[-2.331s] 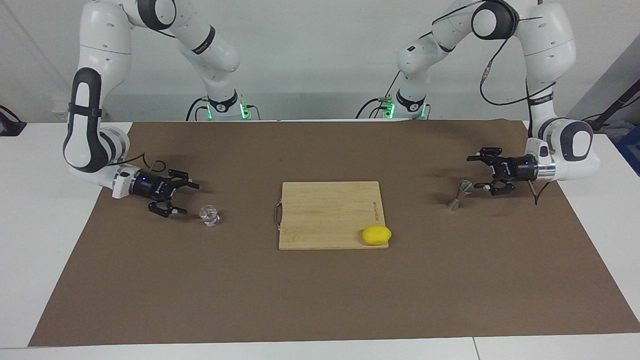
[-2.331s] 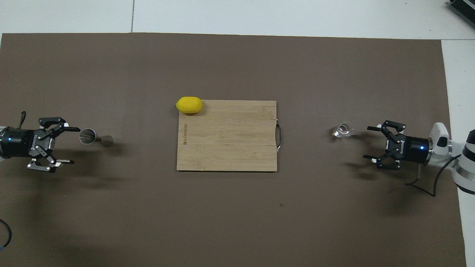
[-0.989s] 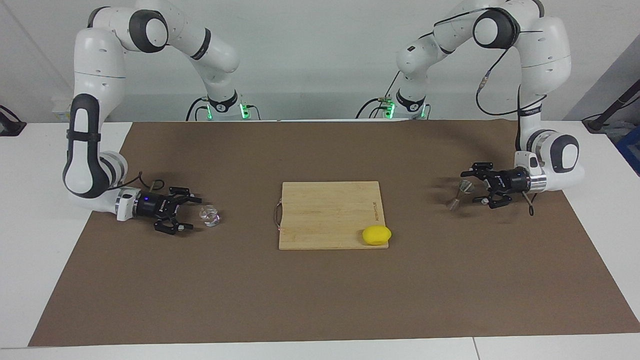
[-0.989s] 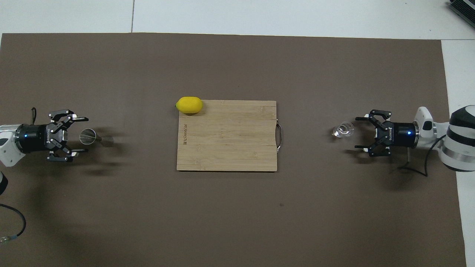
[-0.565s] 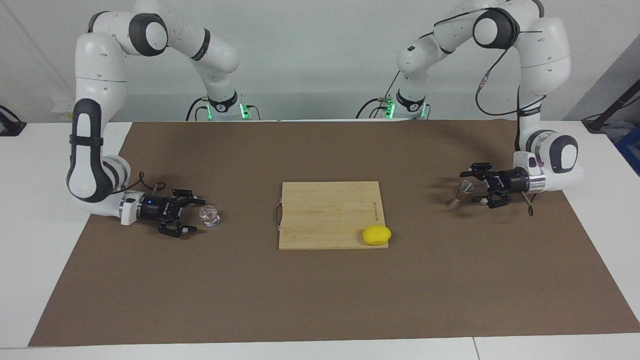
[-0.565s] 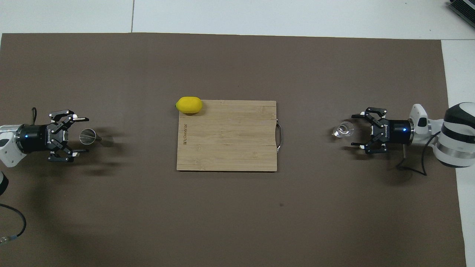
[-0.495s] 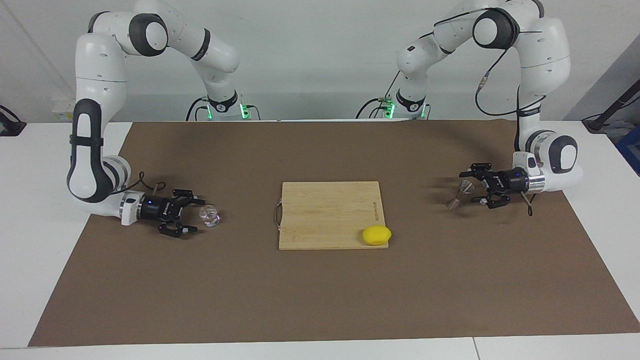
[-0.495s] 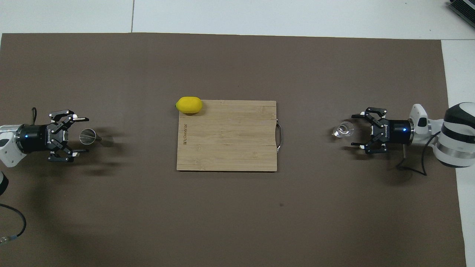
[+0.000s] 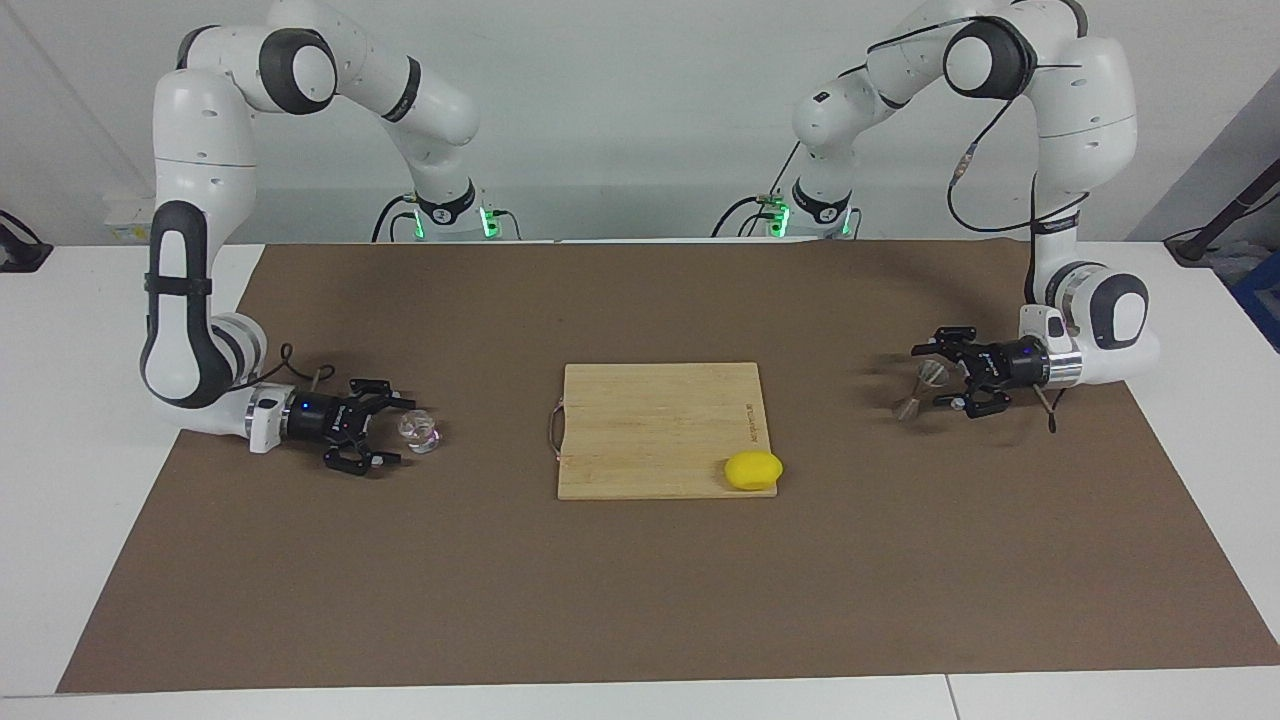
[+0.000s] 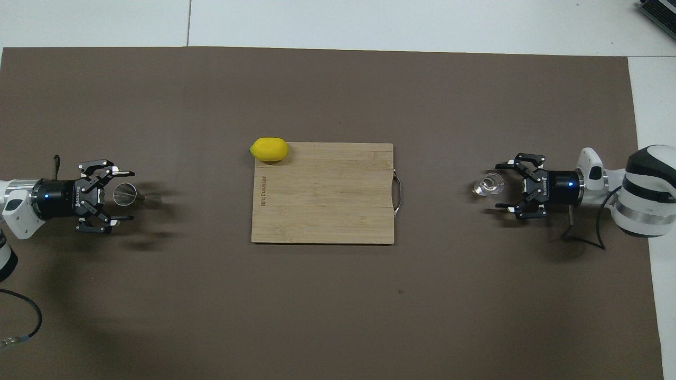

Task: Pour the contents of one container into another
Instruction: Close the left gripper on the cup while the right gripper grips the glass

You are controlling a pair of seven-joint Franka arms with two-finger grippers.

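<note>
**Facing view: both pincers about to grip**

Facing view shows the right pincer (image 9: 392, 432) low over the desk (image 9: 640, 600), spread wide and released, its tips just beside the glass cup (image 9: 418, 429) at the right arm's end. The left pincer (image 9: 932, 375) is likewise spread and grasping nothing, with its tips either side of the steel jigger (image 9: 920, 388) at the left arm's end; contact looks absent, though that is hard to judge. To grip well, each should slide in level until its container sits centred, then close gently. The cutting board (image 10: 322, 192) and lemon (image 10: 269, 149) lie between them.
</note>
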